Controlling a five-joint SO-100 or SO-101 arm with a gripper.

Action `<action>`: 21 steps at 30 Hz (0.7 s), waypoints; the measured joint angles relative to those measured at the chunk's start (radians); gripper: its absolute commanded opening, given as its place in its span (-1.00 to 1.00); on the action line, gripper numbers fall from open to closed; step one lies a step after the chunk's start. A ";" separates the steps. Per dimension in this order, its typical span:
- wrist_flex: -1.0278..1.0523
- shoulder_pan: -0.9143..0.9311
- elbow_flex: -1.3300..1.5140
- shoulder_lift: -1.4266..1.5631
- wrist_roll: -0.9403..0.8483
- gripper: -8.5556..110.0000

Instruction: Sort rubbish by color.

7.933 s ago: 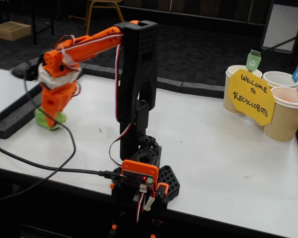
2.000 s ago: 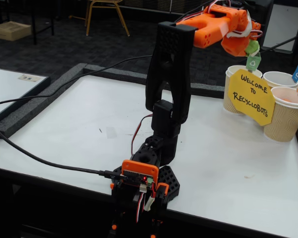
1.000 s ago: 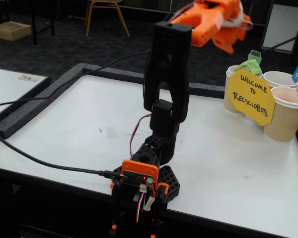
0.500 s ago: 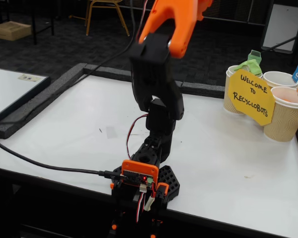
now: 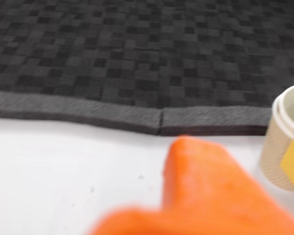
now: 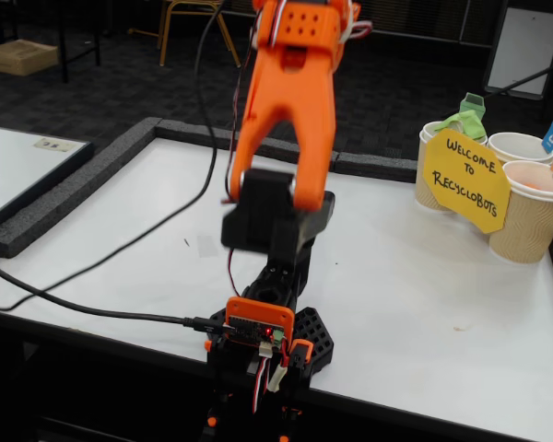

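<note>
A: Where's the rubbish right now?

B: In the fixed view the green wad (image 6: 457, 122) sits in the mouth of the leftmost cup (image 6: 431, 170), out at about two o'clock from the arm's base (image 6: 269, 336). It rides high, spilling over the rim beside the green flag (image 6: 471, 108). I see no blue or orange wad on the table (image 6: 424, 304); the cup at the far right (image 6: 533, 214) shows something orange inside, but I can't tell what it is.

A: And the gripper?

B: It's folded up near twelve o'clock, mostly out of frame. The wrist view shows only a blurred orange finger (image 5: 206, 191) filling the lower middle, so I can't tell whether the jaws are apart or together.

A: What could go wrong?

B: The wad looks loosely perched, so a knock to that cup or the yellow sign (image 6: 465, 180) might tip it back out. The black cable (image 6: 92, 299) loops across the table at nine o'clock, and a wide swing that way could snag it. Motion blur also suggests the arm is moving fast, which makes either slip likelier.
</note>
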 measured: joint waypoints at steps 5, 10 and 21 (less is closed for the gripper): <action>0.000 -0.061 0.112 0.092 0.000 -0.70; -0.055 -0.087 0.261 0.281 -0.002 -0.72; -0.097 -0.252 0.456 0.387 -0.002 -0.72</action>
